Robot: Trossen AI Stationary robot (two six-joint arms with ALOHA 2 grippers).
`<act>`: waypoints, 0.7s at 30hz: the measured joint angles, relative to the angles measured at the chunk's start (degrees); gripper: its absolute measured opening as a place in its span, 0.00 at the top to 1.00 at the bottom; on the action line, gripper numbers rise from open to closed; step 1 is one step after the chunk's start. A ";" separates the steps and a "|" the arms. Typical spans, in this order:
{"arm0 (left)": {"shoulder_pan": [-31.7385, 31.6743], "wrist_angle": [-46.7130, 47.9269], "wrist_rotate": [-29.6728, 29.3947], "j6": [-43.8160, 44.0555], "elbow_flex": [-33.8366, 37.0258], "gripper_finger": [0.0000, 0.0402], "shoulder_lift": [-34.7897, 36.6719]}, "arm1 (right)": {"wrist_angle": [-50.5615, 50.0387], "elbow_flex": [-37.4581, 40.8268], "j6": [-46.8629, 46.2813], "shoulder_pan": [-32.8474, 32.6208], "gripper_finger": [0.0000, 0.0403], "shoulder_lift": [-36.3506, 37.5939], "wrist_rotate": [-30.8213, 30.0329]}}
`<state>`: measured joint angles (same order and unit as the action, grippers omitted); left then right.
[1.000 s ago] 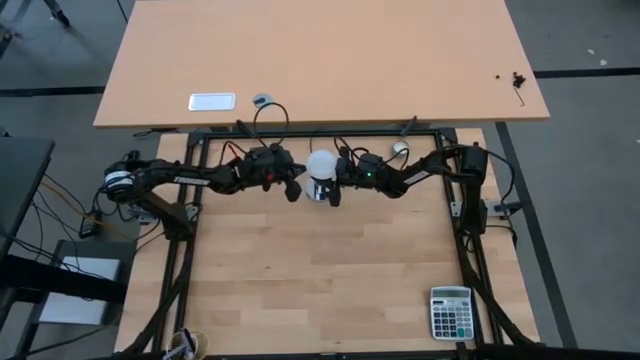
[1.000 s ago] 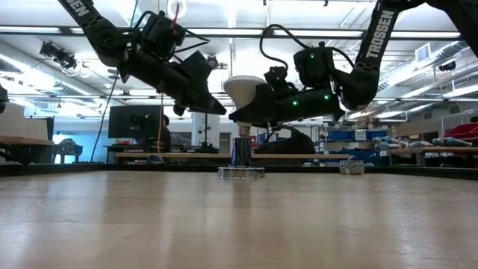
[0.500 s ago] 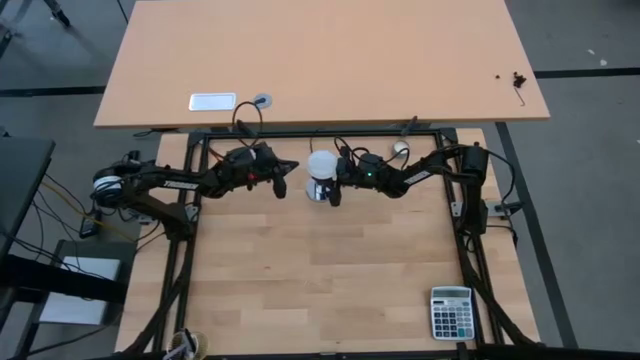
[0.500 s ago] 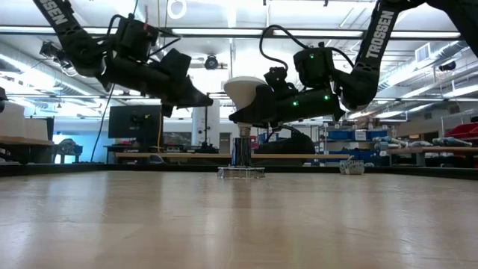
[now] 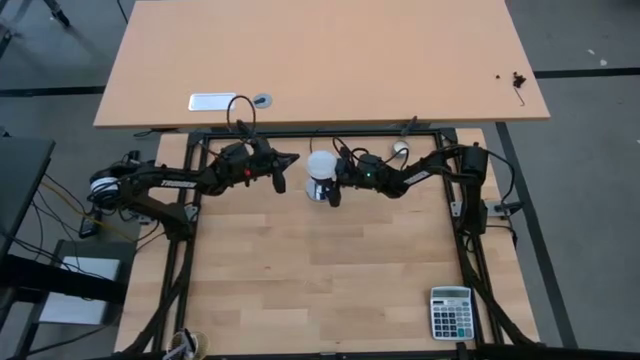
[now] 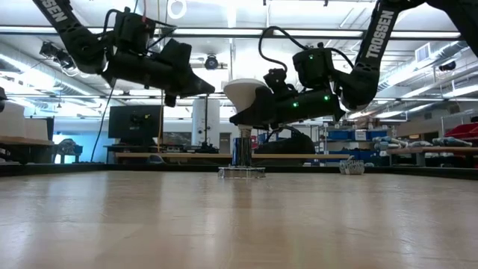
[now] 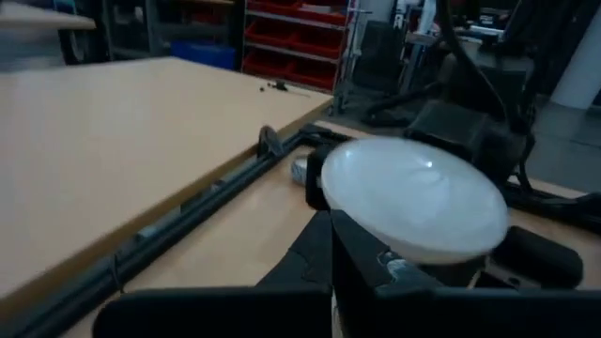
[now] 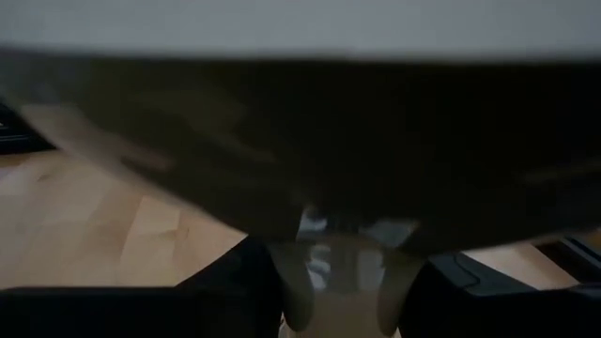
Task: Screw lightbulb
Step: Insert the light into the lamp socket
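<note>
Butcher-block table [image 5: 320,290] fills the high view, and you see one lightbulb [image 5: 321,165] near the middle of its far edge, one calculator [image 5: 451,312] at the near right corner and one small cream puck [image 5: 400,149] by the far rail. Note that the right gripper [image 5: 330,183] clamps the lightbulb by its neck, unchanged from a second ago. The left gripper [image 5: 283,166] has pulled back toward the left side and now sits clear of the bulb, fingers shut and empty.

From the low view, you find the lightbulb [image 6: 244,91] held above a metal socket post [image 6: 240,152] on a clear base; the left gripper [image 6: 202,86] has risen and retreated.

Left wrist view: you see the lightbulb [image 7: 413,202] dome ahead.

Right wrist view: you see only the bulb's underside close up, with its narrow neck between the fingers.
</note>
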<state>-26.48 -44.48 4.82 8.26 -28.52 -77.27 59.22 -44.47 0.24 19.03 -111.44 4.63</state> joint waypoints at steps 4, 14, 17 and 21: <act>-0.16 0.05 1.87 -0.50 -1.37 1.00 0.52 | -1.95 -1.52 0.80 -0.62 0.60 0.00 -0.27; -0.18 1.38 4.08 -1.64 -4.41 1.00 0.54 | -4.74 -2.03 1.43 -0.68 0.60 0.00 -1.07; -0.18 2.56 5.16 -1.78 -5.72 1.00 0.54 | -4.87 -2.03 1.46 -0.67 0.60 0.00 -1.64; 0.07 7.19 5.38 -2.74 -7.87 1.00 0.50 | -4.89 -2.03 1.45 -0.66 0.60 0.00 -1.65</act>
<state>-26.41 -37.28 10.20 5.51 -36.39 -76.77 54.33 -46.50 1.69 18.37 -111.44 2.98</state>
